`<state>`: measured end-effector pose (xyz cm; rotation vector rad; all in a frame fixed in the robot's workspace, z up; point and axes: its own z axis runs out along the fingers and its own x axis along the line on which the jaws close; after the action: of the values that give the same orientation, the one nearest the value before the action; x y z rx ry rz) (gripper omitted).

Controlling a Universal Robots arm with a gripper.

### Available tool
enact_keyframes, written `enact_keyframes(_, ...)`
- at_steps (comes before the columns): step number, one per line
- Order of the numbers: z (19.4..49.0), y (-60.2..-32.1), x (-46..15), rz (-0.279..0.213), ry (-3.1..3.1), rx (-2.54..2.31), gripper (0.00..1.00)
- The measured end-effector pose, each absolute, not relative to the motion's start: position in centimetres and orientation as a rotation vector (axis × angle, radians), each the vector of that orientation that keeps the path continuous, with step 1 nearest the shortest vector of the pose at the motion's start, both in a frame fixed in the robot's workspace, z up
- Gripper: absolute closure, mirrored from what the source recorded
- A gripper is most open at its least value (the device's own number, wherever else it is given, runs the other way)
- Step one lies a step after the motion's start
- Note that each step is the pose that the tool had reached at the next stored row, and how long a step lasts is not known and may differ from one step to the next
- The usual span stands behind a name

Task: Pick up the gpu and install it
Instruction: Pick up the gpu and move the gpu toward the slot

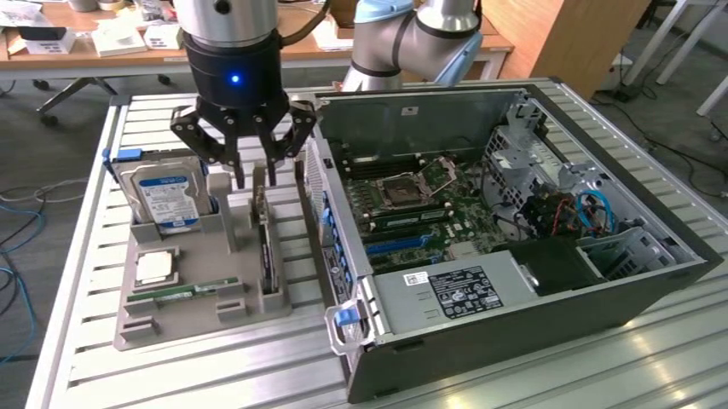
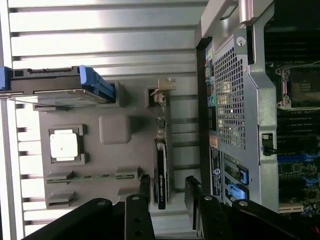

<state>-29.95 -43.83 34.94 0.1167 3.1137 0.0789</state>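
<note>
Gpu (image 1: 264, 234), on edge in the grey tray (image 1: 170, 317), seems light, stiff, fragile; the released end effector (image 1: 256, 175) above should pinch its flat faces.

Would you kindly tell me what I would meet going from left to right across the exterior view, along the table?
In order: hard drive → gpu → motherboard → blue cables.

Exterior view angles down from afar; wrist view faces straight down, close; both share the tray (image 1: 170, 328).
</note>
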Motion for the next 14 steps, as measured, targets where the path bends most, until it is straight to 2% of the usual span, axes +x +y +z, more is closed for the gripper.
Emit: enact_keyframes(14,33.99,-43.83,-29.77,0.079,3.114,0.117,0.59)
